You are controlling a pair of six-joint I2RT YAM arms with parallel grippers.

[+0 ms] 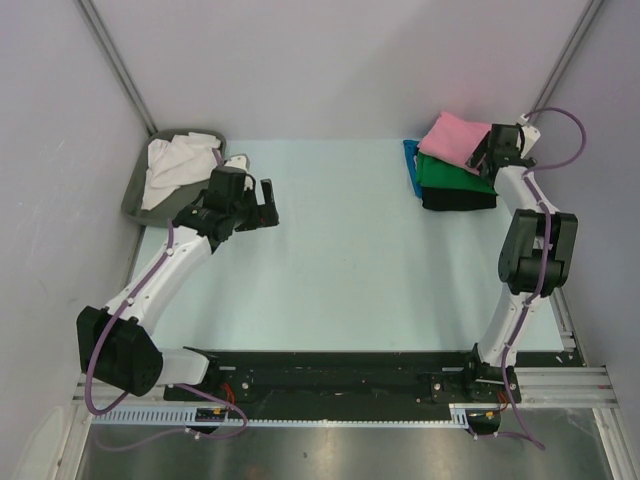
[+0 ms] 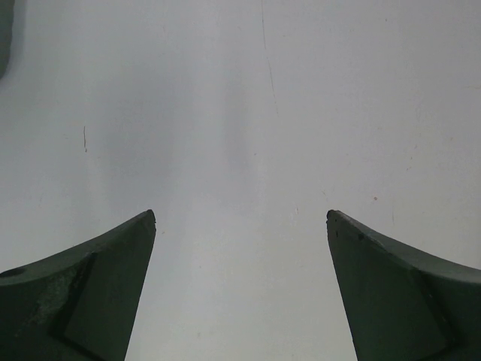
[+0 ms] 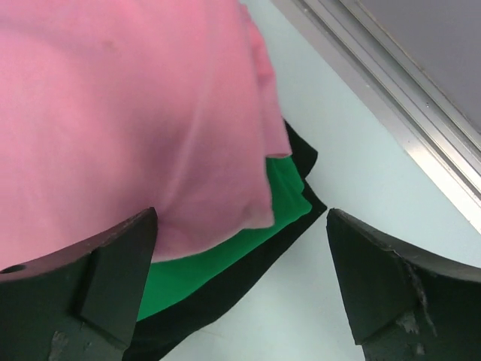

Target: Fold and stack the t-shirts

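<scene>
Folded t-shirts are stacked at the back right of the table: the pink shirt (image 1: pixel 452 138) on top, the green shirt (image 1: pixel 450 172) under it, the black shirt (image 1: pixel 458 200) below, and the blue shirt (image 1: pixel 411 166) showing at the stack's left edge. My right gripper (image 1: pixel 480 158) is open and empty just above the stack's right side. In the right wrist view, pink (image 3: pixel 128 113), green (image 3: pixel 218 263) and black (image 3: pixel 255 274) lie between its fingers (image 3: pixel 240 214). The white shirt (image 1: pixel 175 165) lies crumpled in the grey tray. My left gripper (image 1: pixel 265 205) is open and empty over bare table (image 2: pixel 240 214).
The grey tray (image 1: pixel 135 195) sits at the back left, against the left wall; a corner of it shows in the left wrist view (image 2: pixel 4 37). Walls enclose the table on three sides. A metal rail (image 3: pixel 391 98) runs along the right edge by the stack.
</scene>
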